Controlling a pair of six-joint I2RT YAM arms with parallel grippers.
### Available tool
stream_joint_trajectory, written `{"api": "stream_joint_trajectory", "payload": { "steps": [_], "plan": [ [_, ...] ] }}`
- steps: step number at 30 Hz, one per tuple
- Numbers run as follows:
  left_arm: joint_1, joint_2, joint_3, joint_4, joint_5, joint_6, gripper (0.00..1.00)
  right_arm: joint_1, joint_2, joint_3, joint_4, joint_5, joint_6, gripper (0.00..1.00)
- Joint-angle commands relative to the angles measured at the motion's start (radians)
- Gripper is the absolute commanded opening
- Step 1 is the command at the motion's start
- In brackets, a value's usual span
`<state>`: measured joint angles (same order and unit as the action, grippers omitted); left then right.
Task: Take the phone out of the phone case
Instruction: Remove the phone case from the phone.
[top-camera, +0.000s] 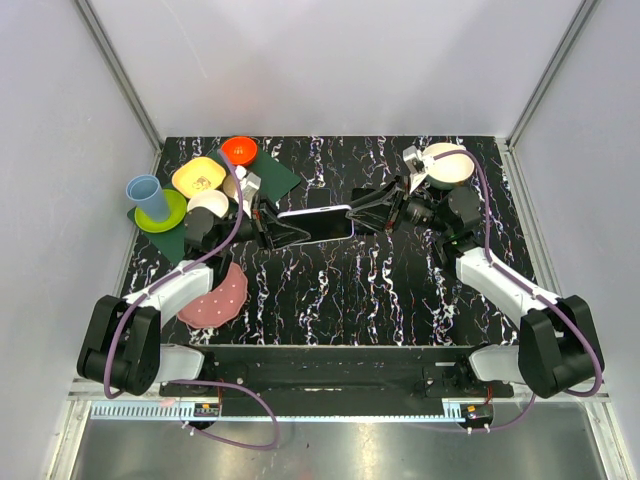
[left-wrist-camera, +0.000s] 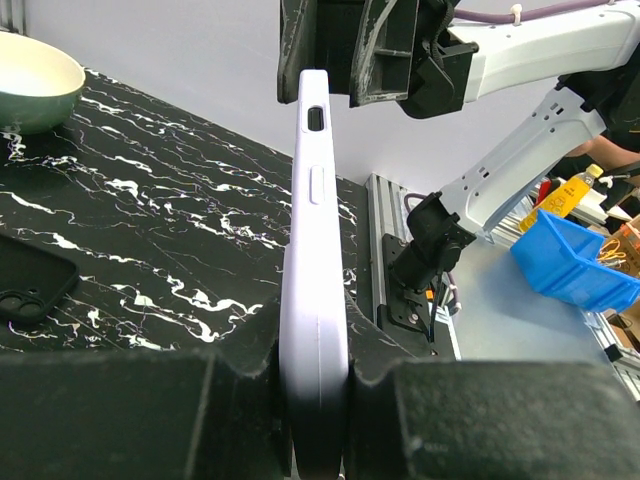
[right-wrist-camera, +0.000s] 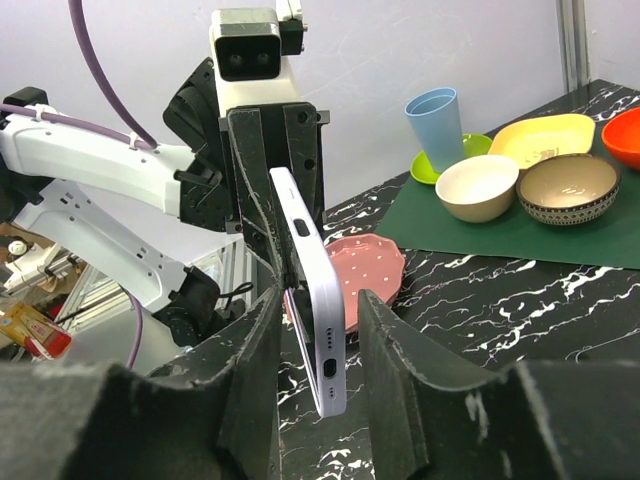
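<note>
At the far left of the table (top-camera: 330, 300), a blue cup (top-camera: 146, 196) is standing on a green saucer (top-camera: 176, 213), with a yellow dish (top-camera: 198, 177), a white bowl (top-camera: 208, 203) and a red bowl (top-camera: 239, 151) sitting close by around a green mat (top-camera: 278, 176). A pink plate (top-camera: 215, 298) is lying nearer the arm bases, right beside that cluster. The left gripper (top-camera: 274, 231) is reaching in from the left and clamping its fingers (left-wrist-camera: 200, 410) tight on the left end of the phone (top-camera: 315, 223), which is still sitting inside its lilac phone case (left-wrist-camera: 315, 300). The phone is being held lengthwise between the two arms over the middle of the table, its dark face showing from above. The left wrist view is showing the case's side with its button and slot. A black case (left-wrist-camera: 30, 290) is lying on the table just beyond the phone. The right gripper (top-camera: 357, 213) is coming in from the right and straddling the phone's other end. Its jaws are standing narrow but not clamped: its own wrist view is showing a thin gap between each finger (right-wrist-camera: 385, 360) and the case. Farther right, a cream bowl (top-camera: 446, 165) is sitting near the table's far right corner.
</note>
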<state>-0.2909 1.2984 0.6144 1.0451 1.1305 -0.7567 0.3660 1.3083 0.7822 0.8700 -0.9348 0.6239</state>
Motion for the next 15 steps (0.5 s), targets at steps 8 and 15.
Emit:
{"api": "stream_joint_trajectory", "payload": {
  "steps": [8, 15],
  "plan": [
    [-0.017, -0.001, 0.022, 0.098, 0.035, 0.028, 0.00, -0.004, 0.005, -0.014, 0.126, -0.021, 0.079, 0.24],
    [-0.017, -0.008, 0.021, 0.093, 0.034, 0.039, 0.00, -0.004, 0.005, -0.014, 0.129, -0.039, 0.082, 0.14]
  ]
}}
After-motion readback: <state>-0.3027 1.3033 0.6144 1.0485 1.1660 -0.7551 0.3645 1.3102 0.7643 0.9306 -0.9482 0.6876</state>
